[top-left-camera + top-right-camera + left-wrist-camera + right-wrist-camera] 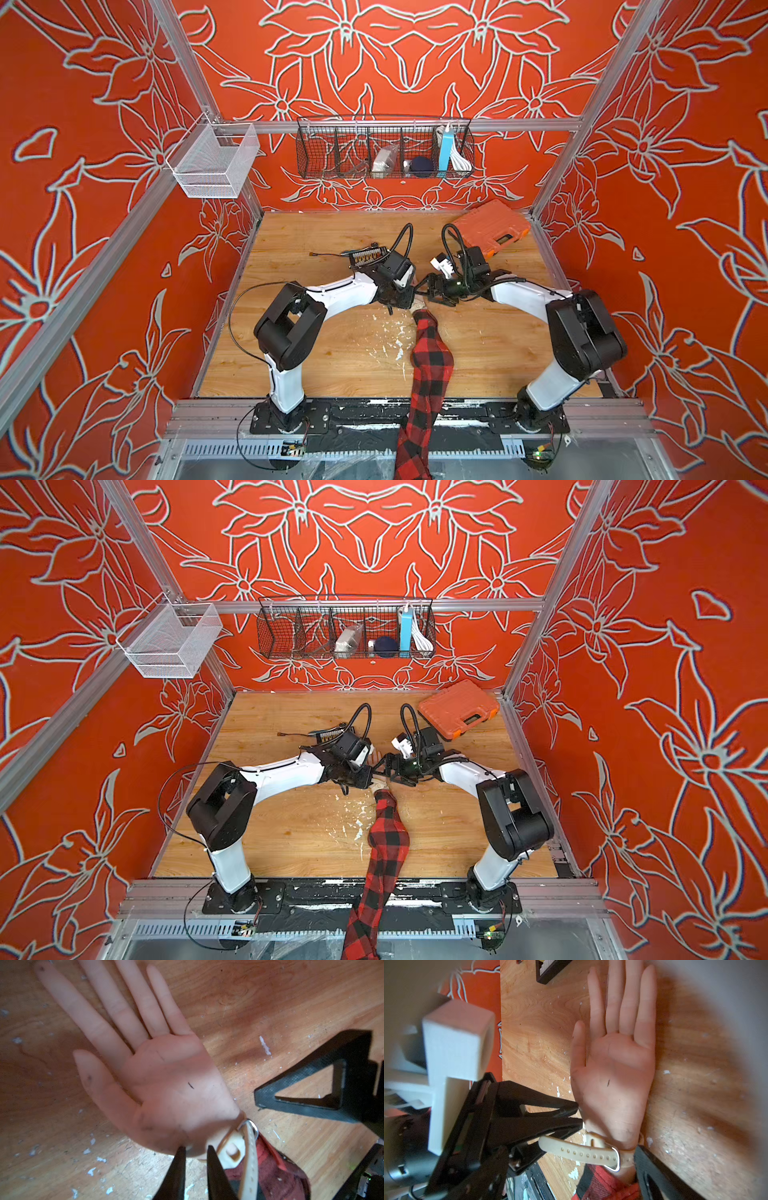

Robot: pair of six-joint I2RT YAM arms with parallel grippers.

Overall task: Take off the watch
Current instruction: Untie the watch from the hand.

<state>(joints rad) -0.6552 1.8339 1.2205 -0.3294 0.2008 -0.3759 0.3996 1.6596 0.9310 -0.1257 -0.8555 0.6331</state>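
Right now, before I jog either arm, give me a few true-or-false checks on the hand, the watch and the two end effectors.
1. The hand lies palm up on the table. True.
2. The watch is off the wrist. False: it sits on the wrist, with the strap tail sticking out free past the buckle.
3. The right end effector is open. True: its jaws stand wide with nothing between them.
4. The left end effector grips the orange case. False: its tips sit at the wrist beside the strap, and the case lies at the table's far right corner.
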